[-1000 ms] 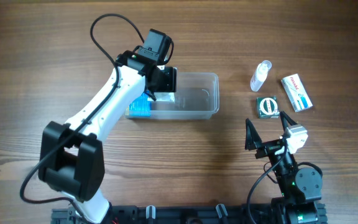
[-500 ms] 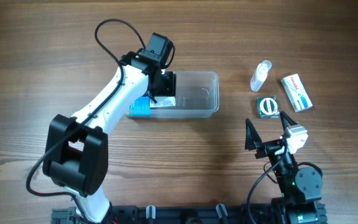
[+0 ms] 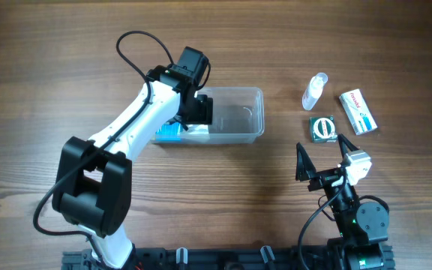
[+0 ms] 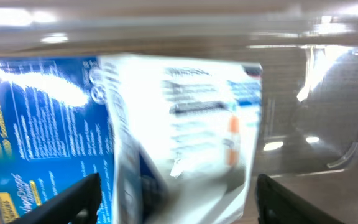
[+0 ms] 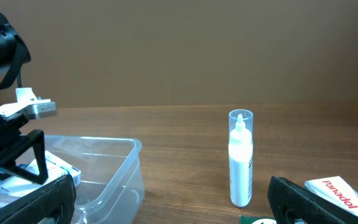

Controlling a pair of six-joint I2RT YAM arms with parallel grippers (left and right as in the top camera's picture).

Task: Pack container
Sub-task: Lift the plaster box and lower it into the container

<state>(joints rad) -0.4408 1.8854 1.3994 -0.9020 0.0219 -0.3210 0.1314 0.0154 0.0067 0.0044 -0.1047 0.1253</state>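
I see the left gripper [image 3: 199, 111] at the left end of the container [image 3: 240, 120], mid-table. Its jaws are spread wide astride a white box [image 4: 185, 124] that leans on a blue box [image 4: 42, 124]. The tub's right half is bare. The right gripper [image 3: 321, 144], well apart, gapes empty.

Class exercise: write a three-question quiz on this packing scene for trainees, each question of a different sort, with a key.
1. True or false: the spray bottle stands inside the container.
2. Which gripper is over the container? A) left gripper B) right gripper C) both
3. What colours are the two boxes lying in the container?

Key:
1. False. It stands upright on the table, outside the container.
2. A.
3. One is a blue box, the other a white box.
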